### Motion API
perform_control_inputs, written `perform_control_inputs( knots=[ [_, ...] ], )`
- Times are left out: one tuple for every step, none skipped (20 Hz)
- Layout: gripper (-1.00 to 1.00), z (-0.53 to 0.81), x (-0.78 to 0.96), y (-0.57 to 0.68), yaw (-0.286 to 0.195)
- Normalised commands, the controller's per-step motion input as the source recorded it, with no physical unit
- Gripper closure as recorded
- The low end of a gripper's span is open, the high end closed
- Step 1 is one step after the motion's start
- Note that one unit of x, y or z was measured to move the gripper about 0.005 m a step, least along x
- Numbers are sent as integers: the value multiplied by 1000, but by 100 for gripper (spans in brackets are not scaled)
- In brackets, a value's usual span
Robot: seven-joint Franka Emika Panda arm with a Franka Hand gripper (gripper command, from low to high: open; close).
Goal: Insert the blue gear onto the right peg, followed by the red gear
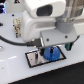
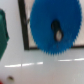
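Clearly the blue gear [image 1: 51, 53] is down at the grey plate [image 1: 36, 59], low and a little right of centre in the exterior view, directly beneath the arm's wrist. From the wrist view it fills the upper right of the frame, its toothed rim overlapping the plate's black border [image 2: 23, 25], and a dark shape sits in its centre hole — probably the right peg [image 2: 58, 35], though the blur leaves that uncertain. Whether the gear is fully seated or only resting tilted on the pin's tip cannot be told from either picture.

The pincer [image 1: 52, 49] hangs just over the gear in the exterior view, and its jaws are in sight; they are apart, spread wider than the gear, not clamped on it.

The main risk, as I judge it, is a half-seated gear: if it is left cocked on the pin, it could bind or slide off onto the bench [image 1: 15, 72]. Lifting away with the jaws not fully clear could drag the gear back up. A second worry is the red gear — only a small red blur [image 2: 8, 78] shows at the lower left of the wrist view, and it may not be the gear.
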Motion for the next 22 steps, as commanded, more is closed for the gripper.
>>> perform_control_inputs(
  knots=[
    [-100, 277, -536, 129, 0],
    [-100, 228, -572, 148, 0],
    [-100, 196, -581, 188, 0],
    [-100, 105, -483, 389, 0],
    [-100, 66, -518, 384, 0],
    [-100, 54, -543, 399, 0],
    [-100, 49, -556, 431, 0],
    [-100, 38, -562, 437, 0],
    [-100, 15, -560, 492, 0],
    [-100, 1, -556, 512, 0],
    [-100, -3, -552, 515, 0],
    [-100, 7, -553, 531, 0],
    [-100, 11, -544, 554, 0],
    [-100, -11, -540, 554, 0],
    [-100, 2, -567, 532, 0],
    [-100, -5, -558, 511, 0],
    [-100, 5, -562, 521, 0],
    [-100, -13, -522, 505, 0],
    [-100, -25, -482, 477, 0],
    [-100, -42, -424, 493, 0],
    [-100, -90, -375, 453, 0],
    [-100, -79, -359, 467, 0]
  ],
)
